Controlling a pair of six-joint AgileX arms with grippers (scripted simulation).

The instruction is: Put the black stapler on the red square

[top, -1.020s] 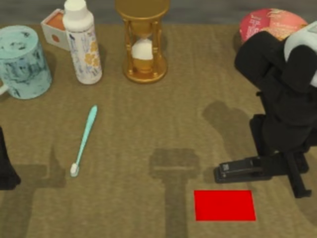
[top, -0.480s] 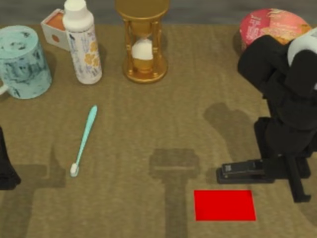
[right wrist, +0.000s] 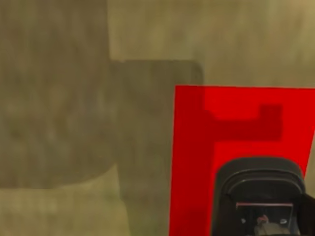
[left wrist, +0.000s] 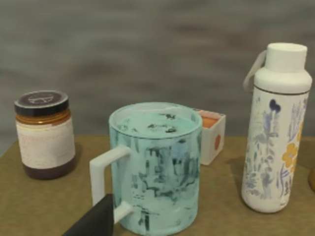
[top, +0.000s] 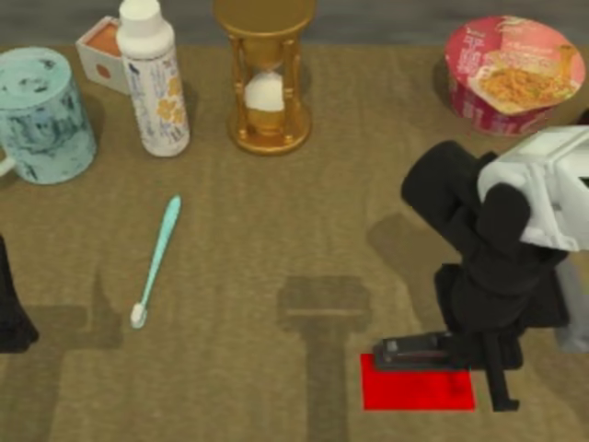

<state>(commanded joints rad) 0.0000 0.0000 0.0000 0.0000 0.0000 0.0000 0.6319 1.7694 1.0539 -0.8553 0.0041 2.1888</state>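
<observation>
- Top view: the right gripper [top: 480, 354], pinching the stapler [top: 416, 353], has carried it from the bare table just above the square [top: 416, 387] to over the square's upper edge; its shadow on the red suggests it is not yet set down. The left arm [top: 11, 313] sits parked at the table's left edge.
- Left wrist view: only a mug [left wrist: 155, 167], bottle, jar and small box; fingers' state cannot be told.
- Right wrist view: the stapler's [right wrist: 261, 199] nose hangs over red [right wrist: 192, 157], so lowering and release likely remain.
</observation>
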